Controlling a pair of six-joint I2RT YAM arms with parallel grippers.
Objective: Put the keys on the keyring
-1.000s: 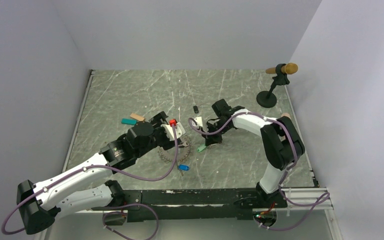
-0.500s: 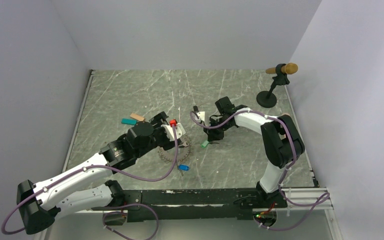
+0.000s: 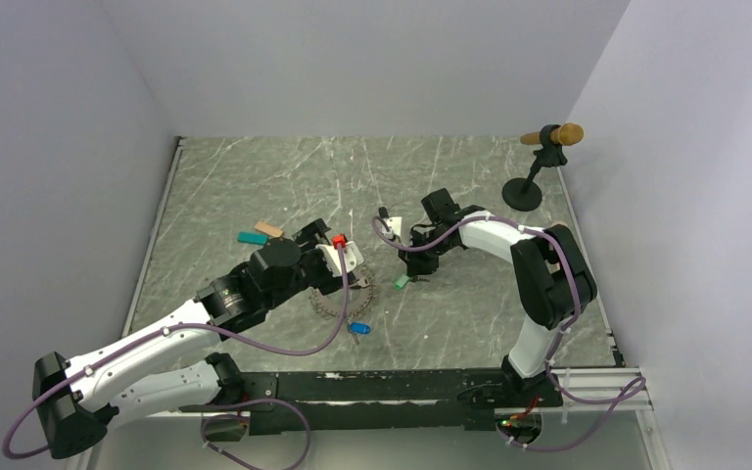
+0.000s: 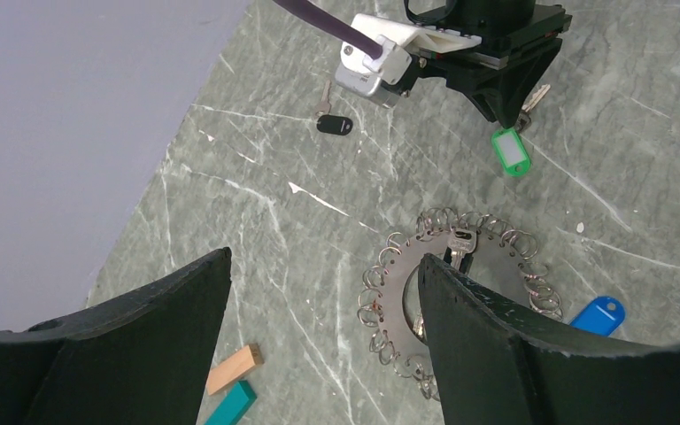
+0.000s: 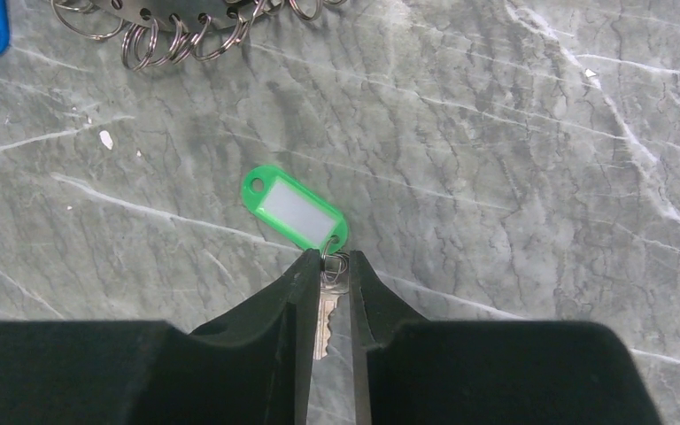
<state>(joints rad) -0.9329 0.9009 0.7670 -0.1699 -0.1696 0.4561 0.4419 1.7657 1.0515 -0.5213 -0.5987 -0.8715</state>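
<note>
Narrowly parted, the right gripper straddles the green plastic-tagged key on veined marble; at 9 o'clock, the wide-spread left gripper overhangs the toothed dark metal keyring.

The left arm is reaching from the near left corner toward the middle of the scene. Its white link is lying low, and its wrist is angling far and to the right. The left gripper is hanging tilted downward, its jaws spreading wide and its two black fingers standing well apart. The right arm is rising from the near right, folding at the elbow and stretching its white forearm to the left. The right gripper is pointing steeply downward, very low, with its fingers standing only a narrow slit apart.
</note>
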